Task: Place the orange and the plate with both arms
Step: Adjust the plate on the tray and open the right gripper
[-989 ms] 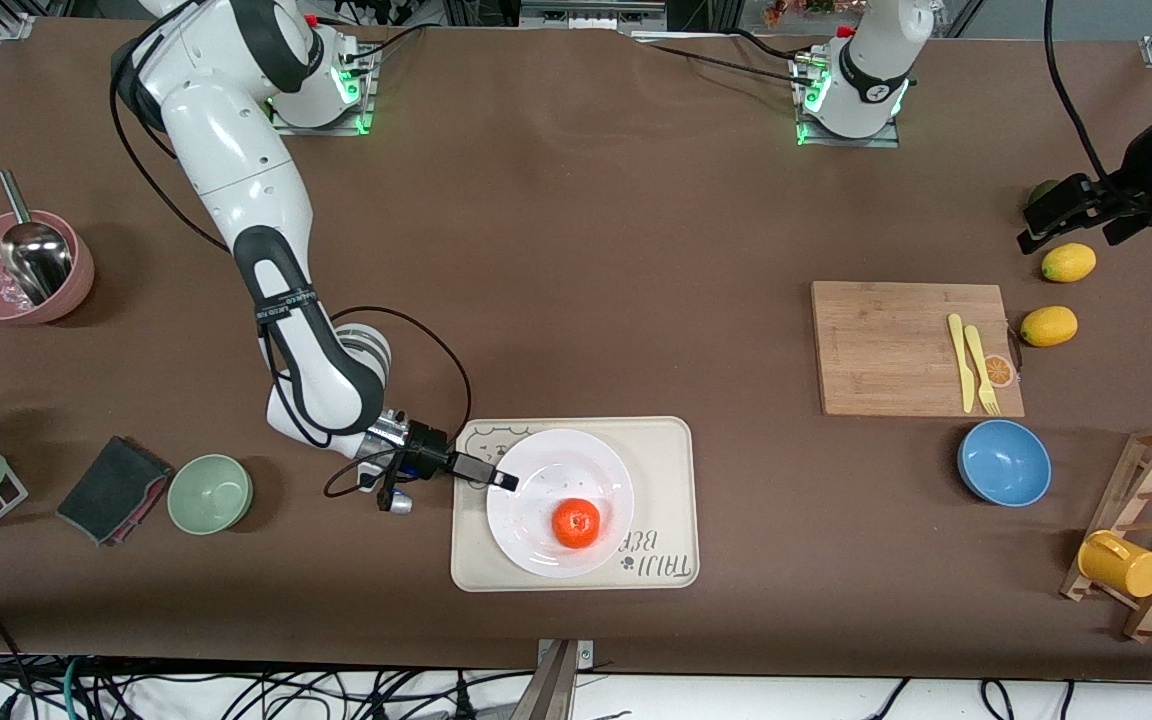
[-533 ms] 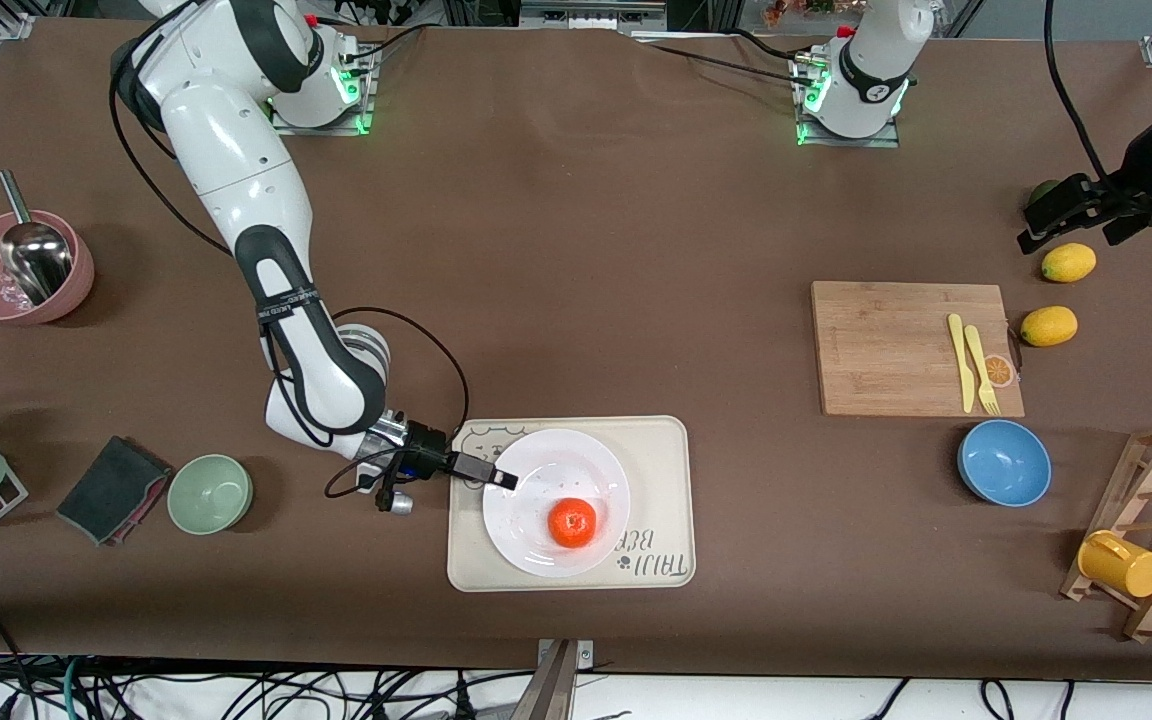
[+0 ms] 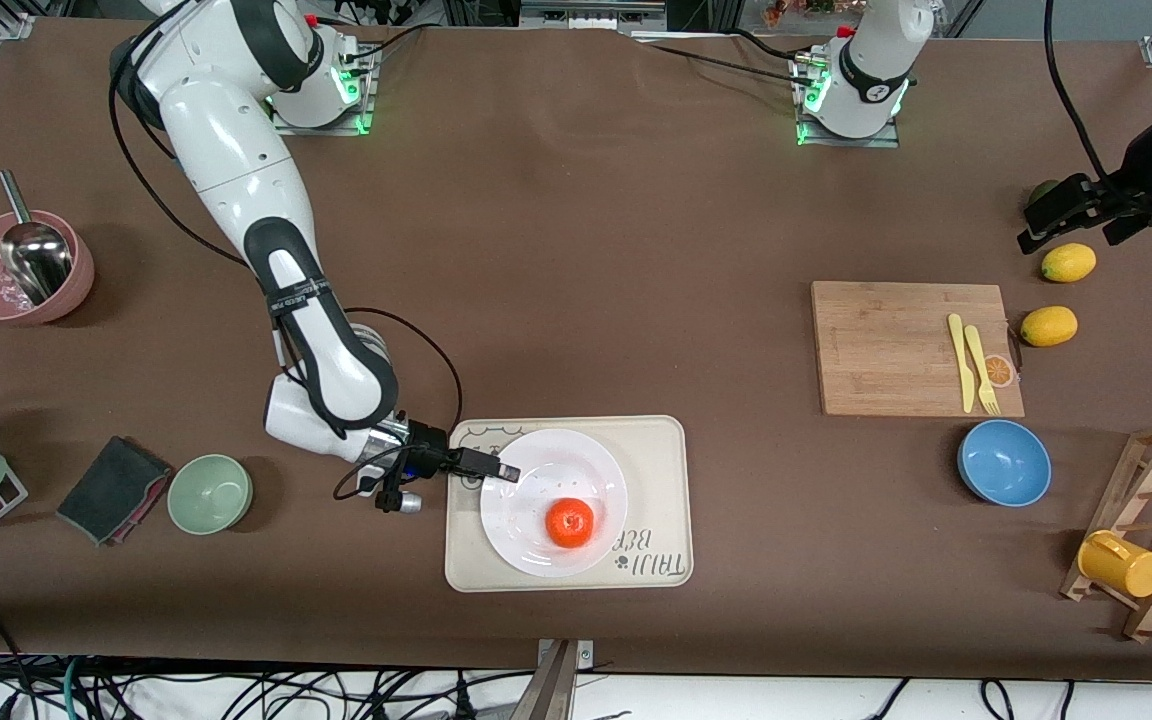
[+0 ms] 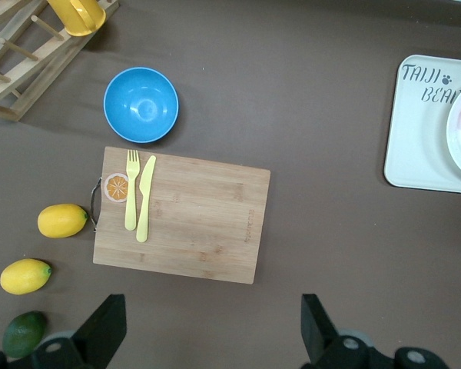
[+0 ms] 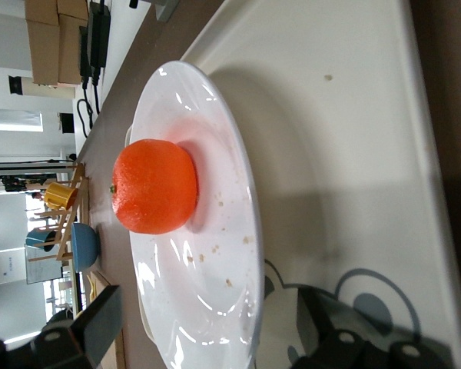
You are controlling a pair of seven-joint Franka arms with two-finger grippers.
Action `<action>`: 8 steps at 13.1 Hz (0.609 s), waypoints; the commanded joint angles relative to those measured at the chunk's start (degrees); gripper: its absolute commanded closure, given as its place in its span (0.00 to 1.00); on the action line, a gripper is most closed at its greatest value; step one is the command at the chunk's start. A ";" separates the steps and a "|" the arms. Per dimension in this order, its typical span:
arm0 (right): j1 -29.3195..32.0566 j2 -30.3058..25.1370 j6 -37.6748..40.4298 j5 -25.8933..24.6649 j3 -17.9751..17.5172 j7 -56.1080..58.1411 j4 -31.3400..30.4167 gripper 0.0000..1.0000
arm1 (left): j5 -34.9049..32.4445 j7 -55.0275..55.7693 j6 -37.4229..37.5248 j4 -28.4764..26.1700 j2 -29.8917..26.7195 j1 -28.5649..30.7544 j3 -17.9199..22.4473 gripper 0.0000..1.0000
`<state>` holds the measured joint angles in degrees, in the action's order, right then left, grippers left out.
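Small, glossy orange-red orange [image 3: 570, 522], slightly flattened, sitting in the white speckled plate [image 3: 536, 545] on the cream bear-print tray [image 3: 661, 450]. Right gripper [image 3: 502, 470] low at the plate's rim, at the edge toward the right arm's end; fingers [image 5: 92, 323] spread either side of the rim, not pinching it. Right arm bent down steeply from its base, wrist tilted down toward the table. Left gripper [image 3: 1036, 225] parked high, released, beside two lemons [image 3: 1068, 262], well apart from the plate.
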<state>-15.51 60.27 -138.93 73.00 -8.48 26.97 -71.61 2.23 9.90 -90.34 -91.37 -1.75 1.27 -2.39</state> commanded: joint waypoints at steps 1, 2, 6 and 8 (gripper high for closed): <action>-0.22 -0.68 -0.82 -3.74 -0.04 -2.45 -0.02 0.00 | 0.14 0.38 0.60 1.54 0.70 0.23 -0.07 0.00; -0.40 -0.68 -0.73 -4.88 -0.04 -2.53 -0.02 0.00 | 0.14 0.38 0.60 1.54 0.70 0.23 -0.07 0.00; -1.28 -1.12 -0.55 -13.20 0.05 -7.96 0.07 0.00 | 0.14 0.38 0.60 1.54 0.70 0.23 -0.07 0.00; -1.28 -1.21 -0.20 -17.96 -0.22 -10.87 0.07 0.00 | 0.14 0.38 0.60 1.54 0.70 0.23 -0.07 0.00</action>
<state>-16.57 59.91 -139.04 59.13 -8.56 19.26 -70.58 2.23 9.90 -90.34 -91.37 -1.75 1.27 -2.39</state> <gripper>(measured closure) 0.000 0.000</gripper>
